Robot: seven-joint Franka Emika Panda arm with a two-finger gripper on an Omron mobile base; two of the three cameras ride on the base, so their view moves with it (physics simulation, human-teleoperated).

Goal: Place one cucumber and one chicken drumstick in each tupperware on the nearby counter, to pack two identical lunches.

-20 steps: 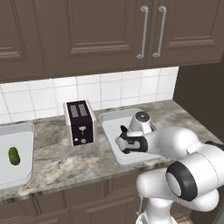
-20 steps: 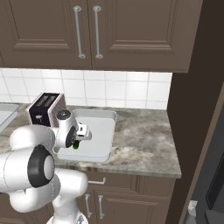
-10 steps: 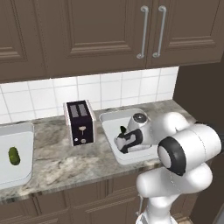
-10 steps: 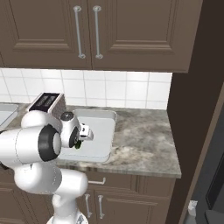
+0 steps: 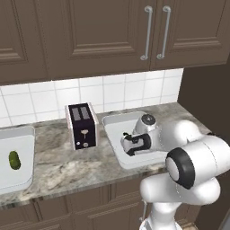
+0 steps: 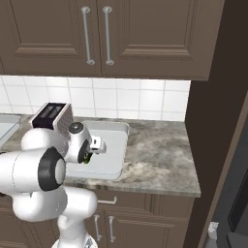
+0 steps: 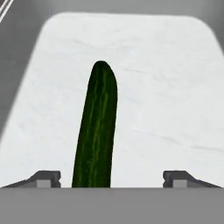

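1. Where the arm reaches low over the right-hand tray (image 5: 117,157), the tool (image 7: 112,177) has its two tips spread well apart, one at each side of the hand view.
2. The dark green cucumber (image 7: 97,129) lies between those tips on the tray floor, with clear space on both sides; neither tip touches it.
3. From the right base view a bit of the same cucumber (image 6: 86,158) shows just below the tool (image 6: 95,147), over the tray's near half.
4. In the left base view the tool (image 5: 130,144) sits above the middle of the tray, and the arm's body hides the tray's near right corner.
5. This tray (image 6: 116,140) rests on the table (image 6: 160,155) towards its right end, and its near rim runs close to the table's front edge.
6. A black toaster (image 5: 81,126) stands just left of this tray, near the tiled back wall; the two are close but not touching.
7. Well apart, at the table's left end, lies a second tray (image 5: 22,177), cut off by the picture edge.
8. In it lies a short, light green cucumber (image 5: 14,160), near the tray's middle.
9. The marbled table (image 5: 67,166) lies bare between the toaster and the left tray.
10. Dark wooden cupboards (image 5: 103,36) with silver handles hang above the table.
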